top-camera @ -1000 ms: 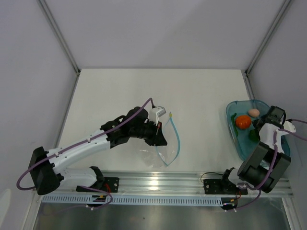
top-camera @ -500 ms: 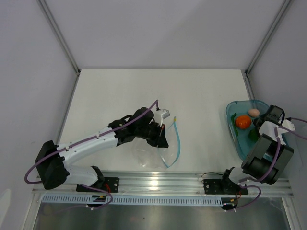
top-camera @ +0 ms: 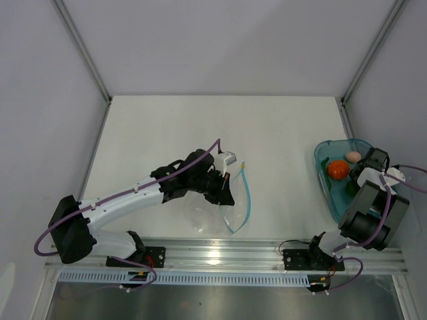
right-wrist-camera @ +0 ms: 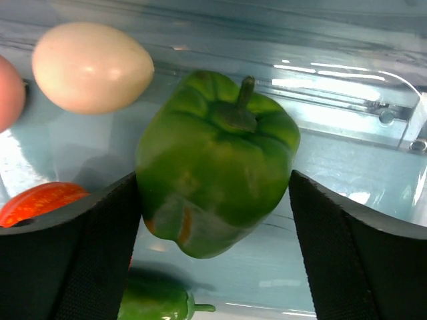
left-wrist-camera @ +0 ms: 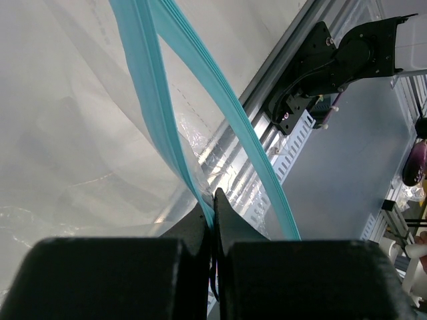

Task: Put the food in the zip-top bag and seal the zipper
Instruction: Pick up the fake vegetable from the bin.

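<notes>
Teal-blue stood out in my left wrist view: the zipper (left-wrist-camera: pixel 163 133) of the small, clear, crinkly plastic zip-top bag (top-camera: pixel 207 215) ran up the picture as two strips that parted from each other, so the mouth stood open there. The left claw (left-wrist-camera: pixel 215 200) was pressed together on one of those strips, its two black fingers (left-wrist-camera: pixel 190 230) meeting with the plastic pinched between them. From the overhead camera I saw the bag held up by its rim above the white counter (top-camera: pixel 200 133), around the middle and toward the near edge, with the zipper curving along its right side.

All the food I could see sat in the translucent teal tray (right-wrist-camera: pixel 333 150) at the counter's right edge, well apart from the bag. The right claw (right-wrist-camera: pixel 213 175) was down in that tray and spread wide astride the glossy green toy pepper (right-wrist-camera: pixel 217 153), one black finger on each flank. The finger on the orange side seemed to touch the pepper. I could not tell whether the other one did, or whether the pepper was being squeezed.

Beyond the pepper lay a pale egg-shaped toy (right-wrist-camera: pixel 92 67), with a pinkish rounded toy (right-wrist-camera: pixel 8 90) cut off by the frame beside it. An orange-red round toy (right-wrist-camera: pixel 40 200) showed partly behind one finger, and a smaller green chilli-shaped piece (right-wrist-camera: pixel 157 303) lay just below the pepper.
</notes>
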Robot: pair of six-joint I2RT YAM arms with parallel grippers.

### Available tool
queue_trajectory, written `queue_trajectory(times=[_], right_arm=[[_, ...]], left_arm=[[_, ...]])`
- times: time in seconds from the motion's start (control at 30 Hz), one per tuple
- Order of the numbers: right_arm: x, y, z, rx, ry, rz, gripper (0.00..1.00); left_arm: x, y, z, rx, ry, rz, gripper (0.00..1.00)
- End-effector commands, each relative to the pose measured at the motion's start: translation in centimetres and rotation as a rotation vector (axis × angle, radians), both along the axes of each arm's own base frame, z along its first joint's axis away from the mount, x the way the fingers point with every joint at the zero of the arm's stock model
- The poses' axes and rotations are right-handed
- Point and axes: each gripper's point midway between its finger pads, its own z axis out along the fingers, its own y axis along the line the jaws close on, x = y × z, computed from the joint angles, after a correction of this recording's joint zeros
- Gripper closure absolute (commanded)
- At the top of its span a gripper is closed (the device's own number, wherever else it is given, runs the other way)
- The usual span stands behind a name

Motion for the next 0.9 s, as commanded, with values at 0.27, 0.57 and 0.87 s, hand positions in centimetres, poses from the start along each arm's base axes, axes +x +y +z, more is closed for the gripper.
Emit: queue_trajectory(times=[0.27,0.57,0.87], right_arm=[[-0.2,0.0,0.1,-0.072,0.009,0.025,0.53],[0.5,2.3,2.8,-0.123,-0.007,0.113,0.87],[2.1,9.4,9.1,-0.096,-0.13,0.364,1.0]], left_arm=[[0.3,-0.6,2.3,-0.064,-0.053,-0.026,0.99],[0.2,-0.5,2.6,-0.076,-0.048,-0.021,0.99],[0.2,-1.5,3.7,-0.108,-0.018,-0.037,0.99]])
